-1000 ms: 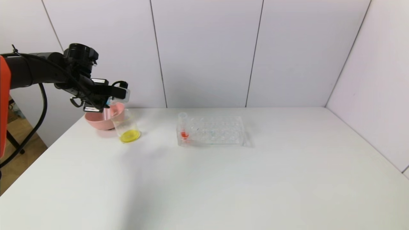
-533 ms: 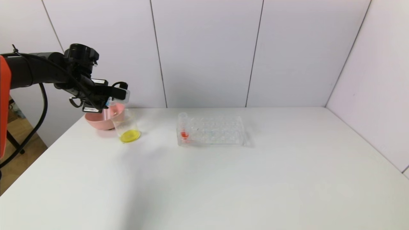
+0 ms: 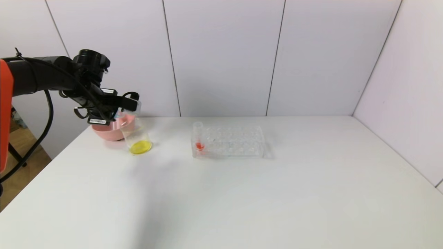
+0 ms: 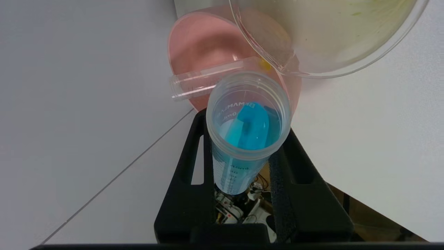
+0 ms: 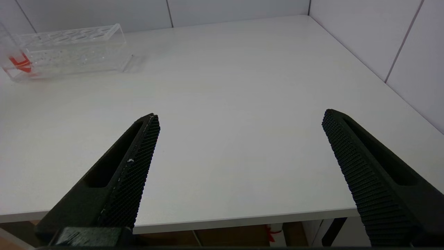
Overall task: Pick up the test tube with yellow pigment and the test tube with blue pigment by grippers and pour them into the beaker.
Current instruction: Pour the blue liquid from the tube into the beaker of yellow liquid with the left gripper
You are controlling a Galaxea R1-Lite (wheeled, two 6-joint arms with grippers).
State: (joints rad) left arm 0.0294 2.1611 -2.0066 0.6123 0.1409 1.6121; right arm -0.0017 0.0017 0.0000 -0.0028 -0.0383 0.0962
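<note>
Above beaker rim [image 3: 130, 121]: left gripper [image 3: 128, 103], clamped on blue tube [image 4: 247, 132]
Tube axis: tilted near level, mouth toward beaker [image 4: 326, 38]
Beaker contents: yellow
Right gripper [image 5: 239, 146]: spread wide, holding nothing, well apart

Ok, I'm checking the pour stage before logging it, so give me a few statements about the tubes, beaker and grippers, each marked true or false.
1. The left gripper holds the test tube with blue pigment. True.
2. The beaker holds yellow liquid. True.
3. The tube rack holds a blue tube. False: only a red-liquid tube stands in it.
4. The right gripper is shut. False: it is open, holding nothing.
5. An emptied tube lies in the pink bowl. True.
</note>
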